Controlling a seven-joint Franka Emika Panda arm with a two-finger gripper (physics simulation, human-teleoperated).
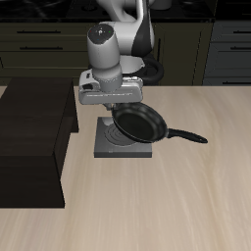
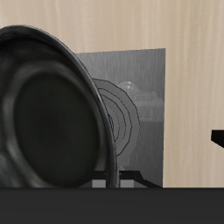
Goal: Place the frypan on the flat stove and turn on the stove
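I hold the frypan [image 1: 140, 125] in my gripper [image 1: 116, 108], lifted clear of the table [image 1: 186, 196] and tilted, its far rim raised toward my wrist and its open face turned toward the table's near edge. My fingers are closed on the pan's rim at the side away from the handle [image 1: 186, 136]. The long black handle sticks out from the pan toward the right of the exterior view and dips slightly.

The pan hangs over the flat stove [image 1: 123, 142], covering part of its grey plate; I cannot tell whether the lowest part of the rim touches the plate. In the wrist view the frypan [image 2: 52, 114] fills much of the picture close to the camera, its glossy rim curving across the stove [image 2: 140, 96], whose dark spiral coil burner [image 2: 121, 109] shows partly beside the pan. A dark shape at the stove's edge in that view may be the knob, but it is too hidden to say.

The stove sits on the pale wooden table, just beside a large dark brown block [image 1: 34, 142] that takes up the table's left part in the exterior view. Behind the table stand dark cabinets [image 1: 49, 49] with drawers.
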